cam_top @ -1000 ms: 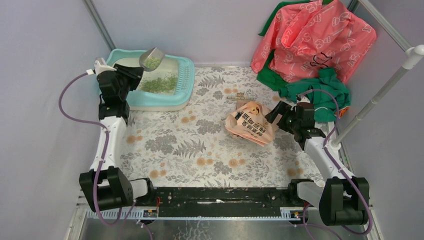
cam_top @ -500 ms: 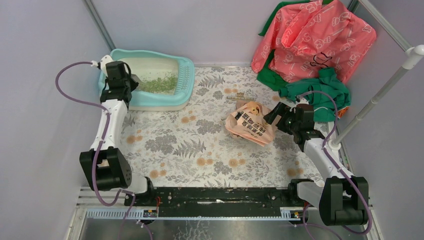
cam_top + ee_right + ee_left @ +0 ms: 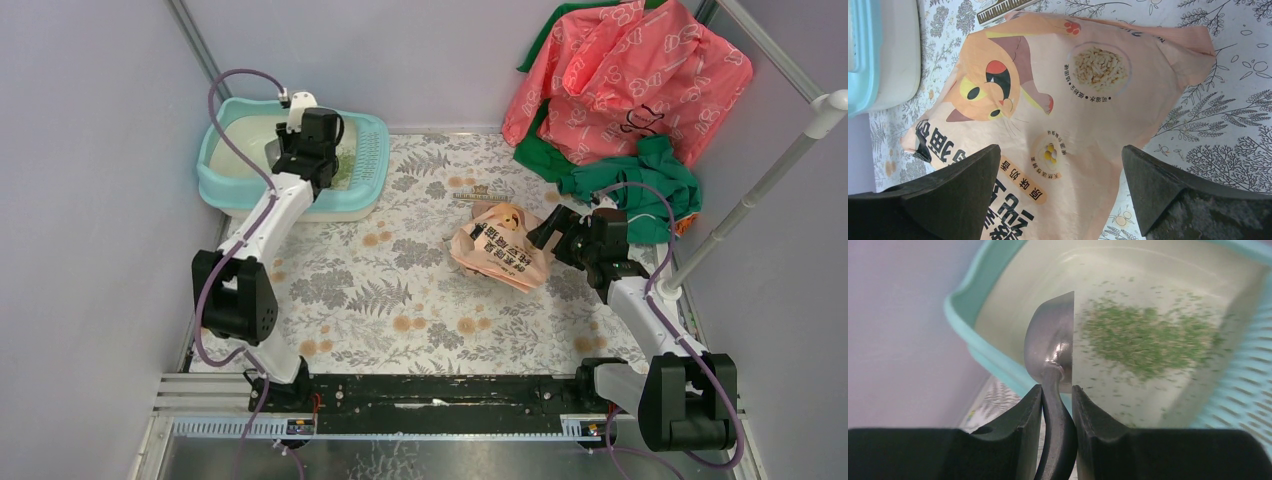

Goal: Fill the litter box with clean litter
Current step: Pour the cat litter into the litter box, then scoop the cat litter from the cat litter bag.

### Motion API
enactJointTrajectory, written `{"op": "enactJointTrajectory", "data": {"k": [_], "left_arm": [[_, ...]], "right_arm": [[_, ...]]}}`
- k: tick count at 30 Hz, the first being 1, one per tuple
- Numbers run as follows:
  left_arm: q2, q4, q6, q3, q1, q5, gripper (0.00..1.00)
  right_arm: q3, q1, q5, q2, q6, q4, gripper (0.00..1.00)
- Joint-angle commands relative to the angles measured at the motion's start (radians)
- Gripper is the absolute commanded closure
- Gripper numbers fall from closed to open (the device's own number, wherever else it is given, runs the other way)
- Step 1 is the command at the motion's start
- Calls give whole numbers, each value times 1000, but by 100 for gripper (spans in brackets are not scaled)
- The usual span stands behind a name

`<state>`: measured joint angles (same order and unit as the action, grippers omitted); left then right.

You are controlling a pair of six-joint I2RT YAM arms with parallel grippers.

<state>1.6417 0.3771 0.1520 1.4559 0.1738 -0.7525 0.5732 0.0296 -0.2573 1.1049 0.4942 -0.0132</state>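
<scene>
Turquoise box (image 3: 215,180) lies directly below and ahead of the left claw (image 3: 1055,390). Left claw is pinching the dark handle of the grey scoop (image 3: 1050,345), fingers (image 3: 1028,410) pressed against it on both sides. Scoop bowl juts forward from the claw, turned on edge, with its rounded back toward the box's turquoise wall. Litter (image 3: 1148,337) is a thin green scatter on the cream pan, ahead of the claw and to the scoop's right, near the slotted rim. What the bowl holds: cannot tell.

Right claw (image 3: 1060,155) is spread wide, nothing between the fingers. Bag (image 3: 1048,90) lies flat on the tabletop (image 3: 400,290), just ahead of and under this claw; contact with it cannot be told. Box is well apart from the right claw
</scene>
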Motion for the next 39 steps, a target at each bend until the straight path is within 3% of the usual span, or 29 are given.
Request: {"op": "enactJointTrajectory", "data": {"k": [1,5,8,10,12,14,16,23,28,32,39], "left_arm": [[25,-70,-155,27,46,-329,100],[47,-200,-299,-3,117,-437,100],[19,-166,-281,19,174,-408,100],[-22,-42,-204,87,220,-318,100],[-49,187,-69,198,252,-174,100],[-95,329,74,280,256,57,100],[-167,372,154,268,255,286,100],[-428,304,367,-41,253,776,100],[-525,136,490,-294,249,1088,100],[-565,16,556,-430,248,1171,100],[-548,-135,627,-538,248,1234,100]], "right_arm": [[1,-3,-32,-19,-12,-34,0],[7,-3,-37,-16,-11,-31,0],[17,-2,-30,-22,-13,-22,0],[20,-3,-25,-26,-13,-19,0],[28,-3,-25,-29,-13,-12,0],[36,-3,-21,-34,-14,0,0],[43,-3,-14,-43,-19,7,0],[67,-3,4,-64,-36,67,0],[63,-3,22,-69,-43,76,0],[56,-3,31,-77,-42,81,0],[52,-2,40,-89,-46,93,0]]}}
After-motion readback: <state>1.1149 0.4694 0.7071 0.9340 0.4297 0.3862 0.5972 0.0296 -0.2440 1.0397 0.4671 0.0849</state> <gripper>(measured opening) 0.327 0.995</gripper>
